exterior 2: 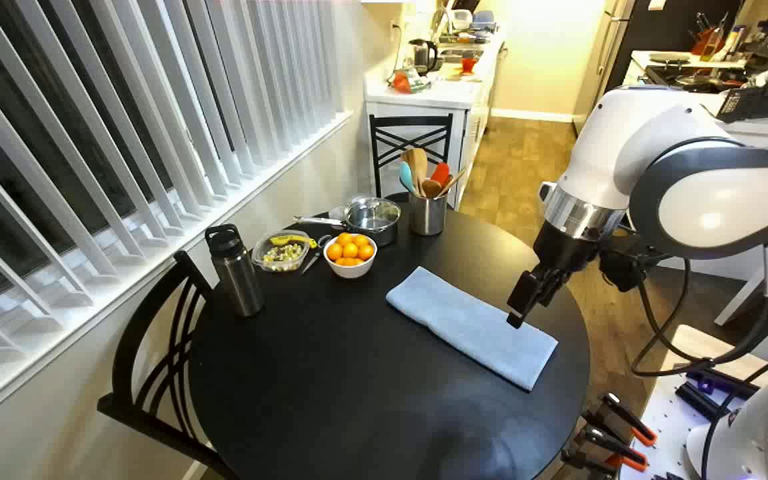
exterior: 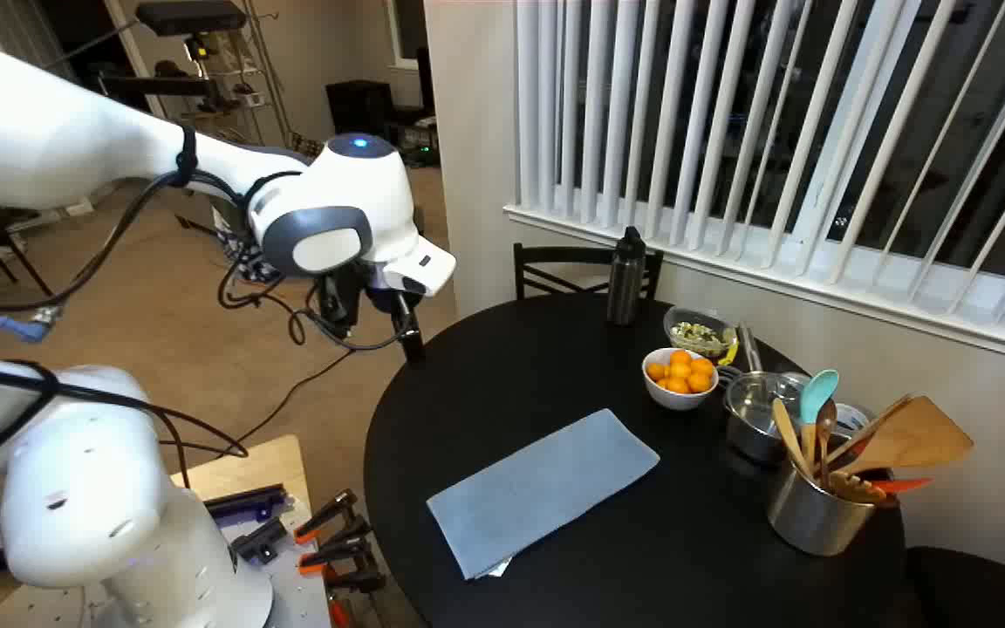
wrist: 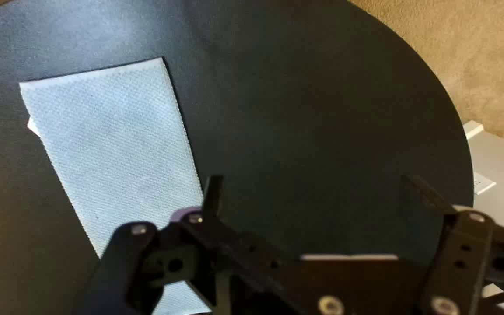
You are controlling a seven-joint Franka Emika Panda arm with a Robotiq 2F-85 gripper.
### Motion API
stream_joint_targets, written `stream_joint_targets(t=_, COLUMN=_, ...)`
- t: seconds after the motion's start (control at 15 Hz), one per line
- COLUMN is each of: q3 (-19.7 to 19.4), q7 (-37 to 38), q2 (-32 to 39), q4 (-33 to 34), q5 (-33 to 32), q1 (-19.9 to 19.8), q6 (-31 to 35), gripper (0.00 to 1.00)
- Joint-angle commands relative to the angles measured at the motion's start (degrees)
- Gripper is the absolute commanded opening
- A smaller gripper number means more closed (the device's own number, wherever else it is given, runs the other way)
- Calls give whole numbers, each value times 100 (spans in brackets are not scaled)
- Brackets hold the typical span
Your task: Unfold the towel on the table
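Towel [exterior: 546, 488] in a neat folded strip, and at the business end the gripper [wrist: 310, 179] hangs above the table [exterior 2: 331, 380] with its fingers [wrist: 212, 197] spread wide, nothing between them, just black top showing through the gap. In the wrist view one fingertip shows right beside the towel's long edge; in an exterior view the gripper is up and off it, no contact! So the call from here is the approach: first grasp not made, unfolding not begun. Lower down lies our towel, flat on the table, a little white tab [exterior: 500, 568] peeking out along the opposite long edge, close to a corner. Which long side is the fold and which holds the loose layers? Hard to say from these angles. It matters, because the next move wants the loose side: come down low, square up on the edge, pinch the upper layer alone, then lift and carry it across. Take every layer and the whole strip would likely just drag. Further out, the bowl [exterior: 675, 401] of oranges [exterior: 680, 372] stands near one short end, then come the pot [exterior 2: 385, 233] and the utensil crock [exterior 2: 427, 217], with the bottle [exterior 2: 241, 287] well apart by the table's rim.
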Motion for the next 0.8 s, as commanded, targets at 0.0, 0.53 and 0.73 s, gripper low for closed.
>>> stream_joint_targets(t=0.0, q3=2, q7=-1, q2=-5, q4=8, q5=-2, q1=-7, q6=-18, gripper=100)
stream_joint_targets(t=0.53, q3=-934, q7=-1121, q2=-139, q4=60, q5=481, q1=1, q6=-99, gripper=100)
stream_joint_targets(t=0.73, q3=-2269, q7=-2433, q2=94, q4=184, q5=342, q1=220, q6=-236, gripper=100)
